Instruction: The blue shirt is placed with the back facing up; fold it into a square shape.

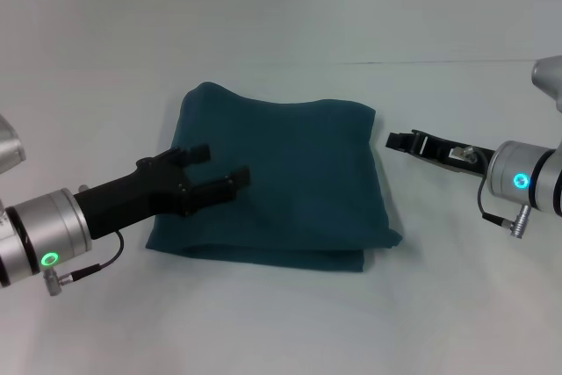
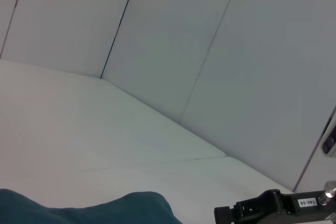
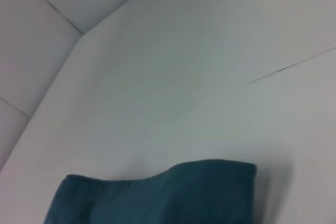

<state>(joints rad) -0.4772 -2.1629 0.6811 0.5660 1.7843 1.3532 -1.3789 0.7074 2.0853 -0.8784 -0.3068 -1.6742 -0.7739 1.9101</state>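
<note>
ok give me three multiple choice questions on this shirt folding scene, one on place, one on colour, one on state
1. Where is the left gripper?
A. over the near-left part of the folded dark teal-blue fabric shirt
B. off the white table
C. beside the right gripper

2. What colour is the shirt?
A. red
B. dark teal-blue
C. white

3. What state is the shirt in?
A. spread flat with sleeves out
B. hanging from a gripper
C. folded into a rough square

Answers: 1 A, the open black fingers sit above that side of the cloth. 2 B, every view shows teal fabric. 3 C, stacked layers show at the near edge.
</note>
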